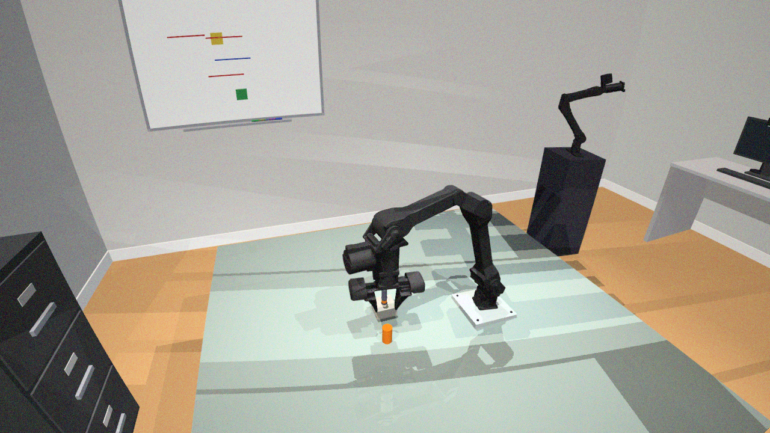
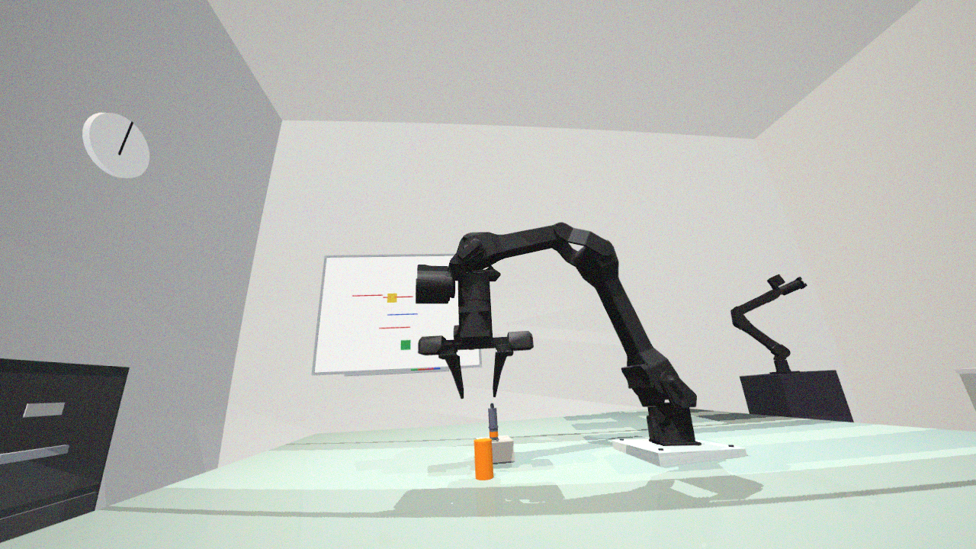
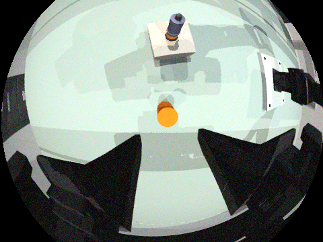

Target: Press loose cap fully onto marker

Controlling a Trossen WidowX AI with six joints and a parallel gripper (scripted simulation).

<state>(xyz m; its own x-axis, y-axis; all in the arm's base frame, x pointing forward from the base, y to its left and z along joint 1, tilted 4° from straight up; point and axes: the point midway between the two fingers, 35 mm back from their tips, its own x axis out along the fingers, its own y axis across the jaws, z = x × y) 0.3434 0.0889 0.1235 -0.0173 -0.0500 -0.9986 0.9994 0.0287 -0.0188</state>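
The orange cap (image 1: 387,334) (image 2: 483,459) (image 3: 167,116) stands upright and loose on the table, in front of the holder block in the top and exterior views. The grey marker (image 1: 384,296) (image 2: 492,418) (image 3: 175,25) stands upright, dark tip up, in the pale holder block (image 1: 385,316) (image 2: 503,451) (image 3: 158,42). It carries no cap. My gripper (image 1: 386,313) (image 2: 478,396) (image 3: 169,136) points straight down, open and empty, its fingertips above the height of the cap. In the wrist view the cap lies just beyond the gap between the fingertips.
The arm's white base plate (image 1: 467,310) (image 2: 702,454) (image 3: 268,91) is to the right of the block. A dark drawer cabinet (image 1: 59,334) (image 2: 54,423) is at the left. A second arm on a dark pedestal (image 1: 565,199) (image 2: 794,396) stands at the back right, off the table.
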